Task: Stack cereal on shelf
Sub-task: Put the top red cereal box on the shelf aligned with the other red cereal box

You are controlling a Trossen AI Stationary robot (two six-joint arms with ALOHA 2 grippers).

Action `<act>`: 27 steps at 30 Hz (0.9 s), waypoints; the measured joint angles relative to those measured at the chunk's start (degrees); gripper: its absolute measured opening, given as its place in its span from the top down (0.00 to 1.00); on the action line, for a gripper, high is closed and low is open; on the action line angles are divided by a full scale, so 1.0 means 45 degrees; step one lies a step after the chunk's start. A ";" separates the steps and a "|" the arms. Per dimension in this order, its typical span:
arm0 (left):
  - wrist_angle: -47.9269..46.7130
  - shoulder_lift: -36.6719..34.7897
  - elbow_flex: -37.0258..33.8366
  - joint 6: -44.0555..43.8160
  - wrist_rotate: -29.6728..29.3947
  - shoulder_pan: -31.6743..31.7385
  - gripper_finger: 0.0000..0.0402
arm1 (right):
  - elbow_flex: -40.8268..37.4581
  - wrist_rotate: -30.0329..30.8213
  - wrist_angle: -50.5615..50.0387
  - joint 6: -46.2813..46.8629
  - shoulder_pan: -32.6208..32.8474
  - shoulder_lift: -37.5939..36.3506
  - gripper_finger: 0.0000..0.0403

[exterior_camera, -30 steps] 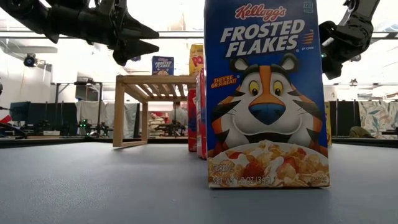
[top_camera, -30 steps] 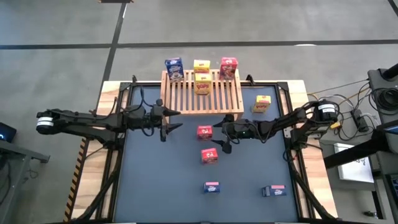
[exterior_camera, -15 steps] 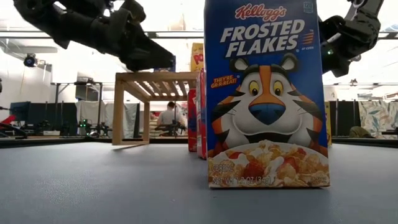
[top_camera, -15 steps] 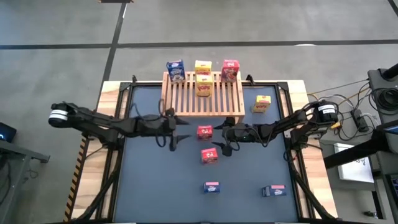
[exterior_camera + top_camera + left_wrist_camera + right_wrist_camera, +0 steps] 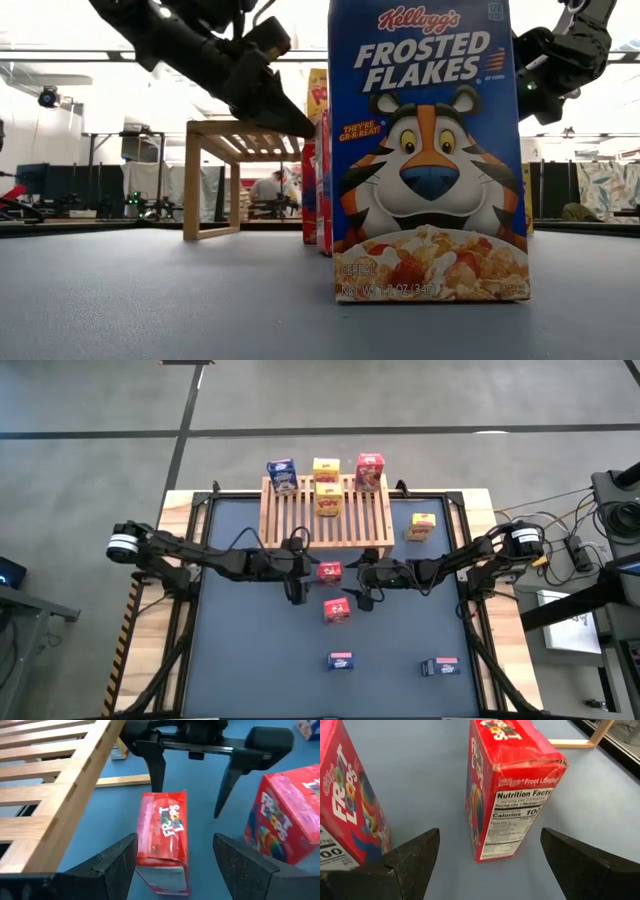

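I'm driving this one remotely. The table point(image 5: 250, 660) has a dark blue-grey mat on a light wood base, sitting on a grey concrete floor with dark seams. At table height, the room behind is a bright lab with desks and monitors, and a person point(image 5: 268, 187) sits far back, seen under the rack.

Readable print: the blue box point(image 5: 430, 150) right up against the low camera says "Kellogg's Frosted Flakes". From the wrists, both red boxes read "Froot Loops", and the nearer one shows a "Nutrition Facts" panel with "Calories 100".

Going left to right: the left gripper point(image 5: 296, 582) is reached out to mid-table with its fingers spread wide and empty, either side of the red box point(image 5: 329, 571) that stands just in front of the shelf point(image 5: 325, 512). The right gripper point(image 5: 357, 588) faces it from the other side, fingers wide too, holding nothing. A second red box point(image 5: 337, 610) stands just nearer the front.

On the shelf's back edge sit a blue box point(image 5: 281, 473), a yellow box point(image 5: 324, 465) and a red box point(image 5: 368, 471), with another yellow box point(image 5: 327, 496) standing on the slats. A yellow box point(image 5: 422, 526) lies on the mat right of the shelf. Up front are the Frosted Flakes box and another blue box point(image 5: 439, 667). Cables and gear crowd the far right.
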 joint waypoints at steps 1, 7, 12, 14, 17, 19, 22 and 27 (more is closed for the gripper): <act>0.0007 0.0019 0.0028 -0.0001 -0.0051 0.0000 0.40 | 0.0000 -0.0008 -0.0019 0.0000 0.0000 0.0000 0.17; 0.0020 -0.0205 -0.0213 -0.0038 -0.0267 0.0000 0.40 | 0.0000 -0.0045 -0.0031 0.0109 0.0002 -0.0005 0.17; 0.0221 -0.0286 -0.0492 -0.0216 -0.0395 0.0005 0.40 | 0.0000 -0.0096 -0.0066 0.0291 0.0005 -0.0005 0.17; 0.0261 -0.0286 -0.0505 -0.0241 -0.0400 0.0005 0.40 | 0.0000 -0.0091 -0.0068 0.0299 0.0005 -0.0005 0.17; 0.0336 -0.0291 -0.0516 -0.0309 -0.0395 0.0005 0.40 | 0.0000 -0.0081 -0.0068 0.0305 0.0003 -0.0005 0.17; 0.0339 -0.0291 -0.0519 -0.0321 -0.0395 0.0009 0.40 | 0.0000 -0.0081 -0.0068 0.0305 0.0000 -0.0005 0.19; 0.0327 -0.0293 -0.0524 -0.0331 -0.0392 0.0010 0.40 | 0.0000 -0.0081 -0.0078 0.0309 0.0000 -0.0005 0.20; 0.0296 -0.0291 -0.0529 -0.0341 -0.0380 0.0010 0.40 | 0.0000 -0.0045 -0.0264 0.0291 -0.0052 -0.0005 0.23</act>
